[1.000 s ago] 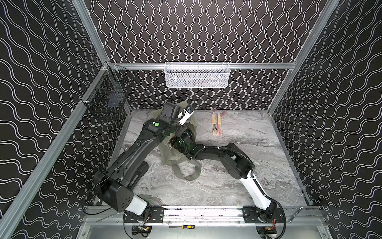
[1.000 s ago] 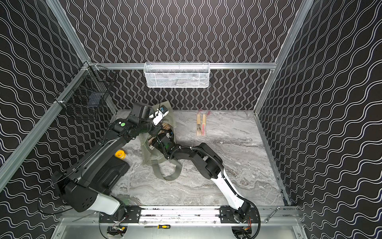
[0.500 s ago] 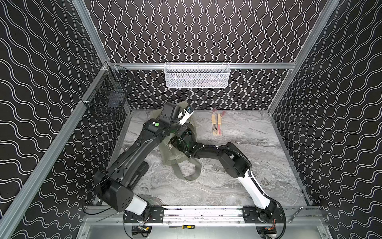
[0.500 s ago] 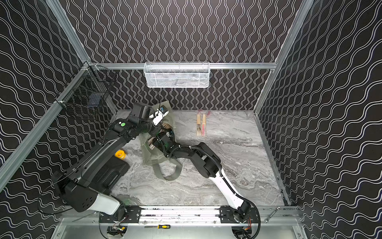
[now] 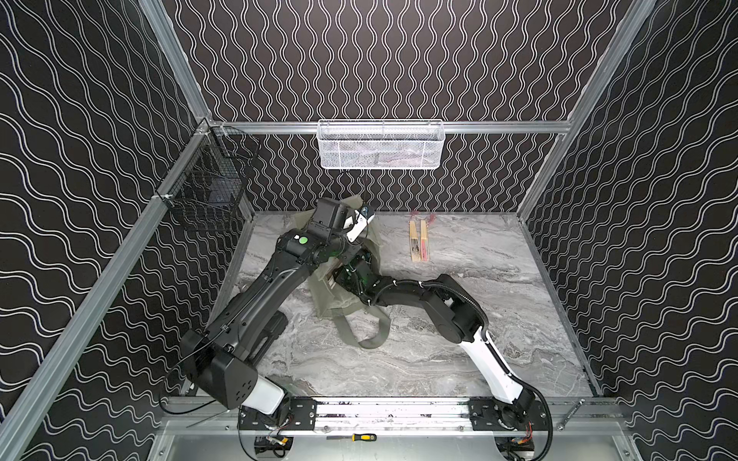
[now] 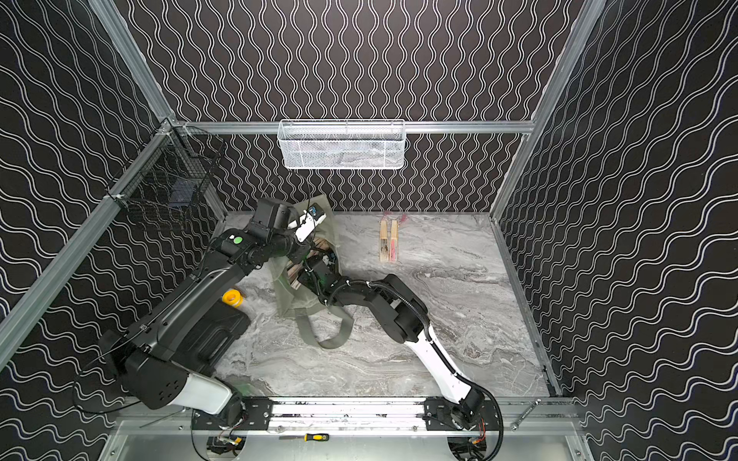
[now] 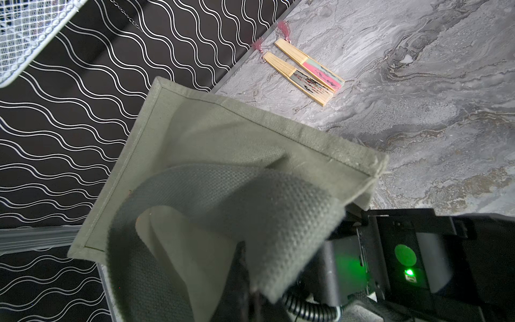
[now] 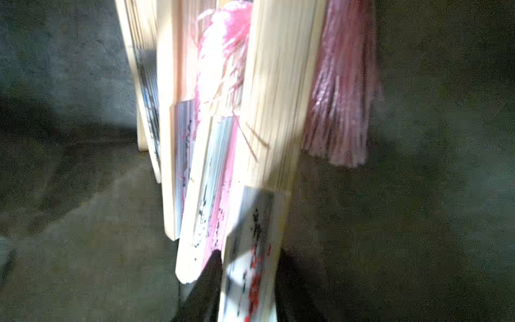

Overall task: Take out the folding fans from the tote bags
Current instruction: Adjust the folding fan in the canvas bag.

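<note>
Desk: one grey marbled desk (image 5: 459, 319) is carrying the scene.
Arms: two. The left arm (image 5: 259, 303) is stretching toward the back wall, its wrist raised over the bag's far edge. The right arm (image 5: 439, 303) is bending at the elbow and reaching low across, its wrist dipping into the bag's mouth.
Tote bag: one grey-green tote bag (image 5: 325, 295) is lying left of the desk's middle. Its far side is held up by the left gripper, and one strap loop (image 5: 373, 331) is trailing toward the front.
Baskets: two. A white mesh basket (image 5: 379, 145) is hanging on the back rail and a black wire basket (image 5: 203, 191) on the left rail.
Folding fans: two folding fans (image 5: 418, 241) are lying side by side near the back wall, right of the bag. At least four more (image 8: 200, 181), blurred, are lying inside the bag.
Left fingers: the left fingers (image 5: 361, 223) are pressing together, pinching the bag's fabric.
Right fingers: the right fingers (image 8: 203, 284) are flanking one fan; whether they are squeezing it cannot be told.
Small items: one yellow roll (image 6: 232, 298) and one screwdriver (image 5: 361, 437).
</note>
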### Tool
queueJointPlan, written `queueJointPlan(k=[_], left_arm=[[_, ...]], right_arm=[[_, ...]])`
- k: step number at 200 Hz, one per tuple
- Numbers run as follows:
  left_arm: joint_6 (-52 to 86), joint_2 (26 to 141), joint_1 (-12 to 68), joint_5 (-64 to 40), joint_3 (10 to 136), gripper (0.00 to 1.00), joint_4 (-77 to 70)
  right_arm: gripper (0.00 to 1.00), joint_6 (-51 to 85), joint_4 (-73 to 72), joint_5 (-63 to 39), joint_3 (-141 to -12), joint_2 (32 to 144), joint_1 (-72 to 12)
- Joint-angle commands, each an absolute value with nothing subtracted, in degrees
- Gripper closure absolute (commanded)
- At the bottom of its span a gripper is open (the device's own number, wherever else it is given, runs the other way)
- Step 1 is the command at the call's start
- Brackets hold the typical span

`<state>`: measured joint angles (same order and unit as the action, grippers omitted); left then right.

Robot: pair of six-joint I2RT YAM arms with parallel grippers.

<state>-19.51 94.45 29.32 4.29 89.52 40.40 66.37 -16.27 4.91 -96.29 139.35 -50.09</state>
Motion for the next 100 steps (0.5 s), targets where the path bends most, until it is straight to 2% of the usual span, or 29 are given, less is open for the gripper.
queueJointPlan(k=[1, 100], left_arm=[[-19.2, 94.6, 29.3, 4.0, 89.3, 1.0, 37.7], [-19.2, 94.7, 29.3, 4.0, 89.3, 1.0, 37.8]], right_arm=[[0.69, 65.9, -14.3, 4.6, -94.9, 137.9, -50.0], [0.73, 62.7, -16.6, -2.9, -85.3, 129.3, -50.0]])
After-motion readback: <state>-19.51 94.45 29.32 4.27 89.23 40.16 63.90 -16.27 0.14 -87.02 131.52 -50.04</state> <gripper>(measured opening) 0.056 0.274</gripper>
